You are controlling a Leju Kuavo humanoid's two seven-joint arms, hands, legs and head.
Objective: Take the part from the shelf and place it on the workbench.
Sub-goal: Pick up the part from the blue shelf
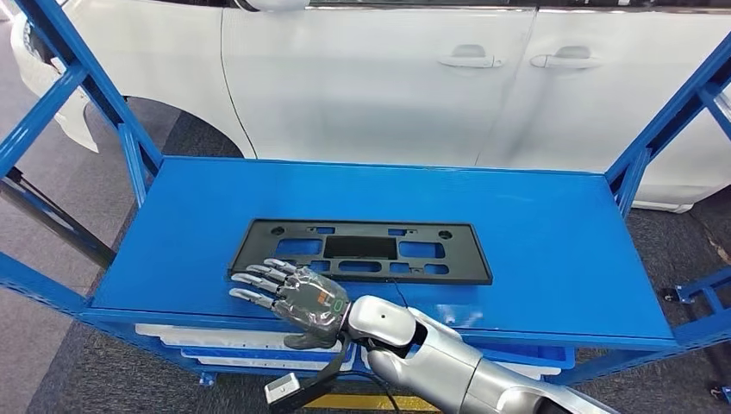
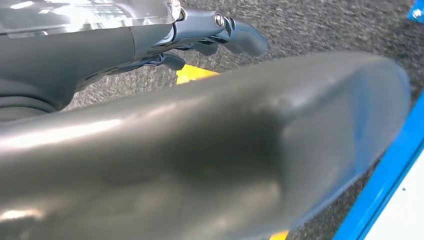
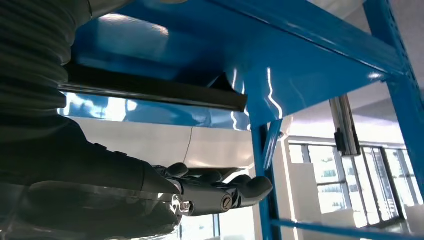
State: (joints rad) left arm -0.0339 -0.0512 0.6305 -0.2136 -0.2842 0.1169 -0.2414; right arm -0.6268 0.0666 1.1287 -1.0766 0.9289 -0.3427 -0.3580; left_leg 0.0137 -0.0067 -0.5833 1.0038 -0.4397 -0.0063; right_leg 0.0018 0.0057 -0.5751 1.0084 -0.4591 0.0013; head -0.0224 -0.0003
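Part, a flat black frame with cut-outs, is being carried at the middle of the head view by the blue shelf, lying flat on its top surface with its long side running across the frame.

Behind it, the upper part of the frame is being taken up by a white car, its doors and handles facing the camera. The shelf is being framed at the left and right edges by slanted blue struts, and grey floor is being shown at the lower left beyond them.

From the lower right of the head view, the silver right arm is being reached toward the near edge of the shelf. The right robot hand is being held released there, fingers stretched out and apart, their tips lying over the near left corner of the part; whether contact is being made cannot be told. Nothing is being grasped by it.

In the right wrist view the dark edge of the part is being seen on the blue shelf.

The left robot hand is being shown in the left wrist view over the grey floor, beside a yellow marking; whether it is released or clenched cannot be told.
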